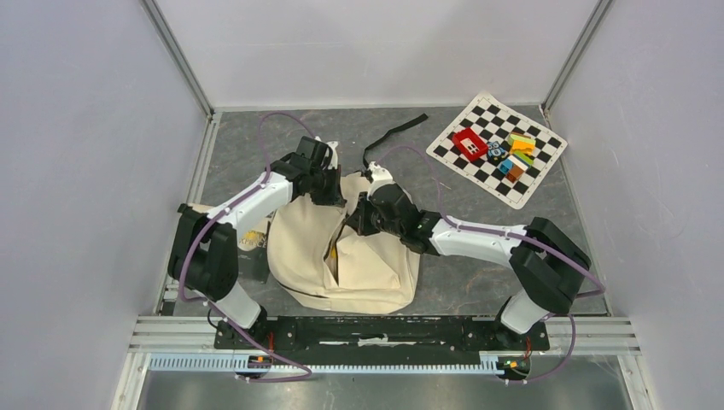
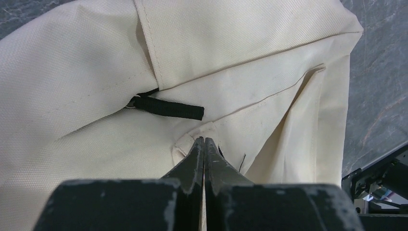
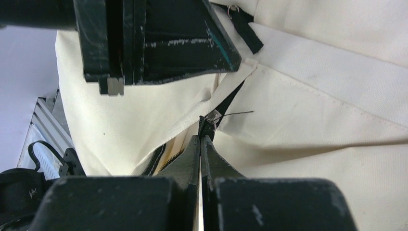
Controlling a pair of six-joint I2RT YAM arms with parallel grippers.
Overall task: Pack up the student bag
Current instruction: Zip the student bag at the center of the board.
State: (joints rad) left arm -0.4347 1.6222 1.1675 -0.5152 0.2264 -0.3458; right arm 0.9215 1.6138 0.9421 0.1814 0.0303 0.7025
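The student bag (image 1: 367, 265), a cream canvas backpack, lies in the middle of the table, its black zipper partly open along the top. My left gripper (image 1: 335, 190) is shut on a cream fabric tab of the bag (image 2: 185, 144) at the zipper's end; a black strap end (image 2: 168, 109) lies just beyond. My right gripper (image 1: 362, 215) is shut at the zipper slider (image 3: 208, 121), with open zipper teeth (image 3: 166, 156) to its left. The left gripper's fingers (image 3: 159, 43) show close above in the right wrist view. The bag's inside shows only a little.
A checkerboard mat (image 1: 457, 145) at the back right carries a red block (image 1: 469, 143) and several coloured blocks (image 1: 517, 154). A black strap (image 1: 394, 135) trails behind the bag. A yellowish item (image 1: 252, 242) lies under the left arm. Walls enclose three sides.
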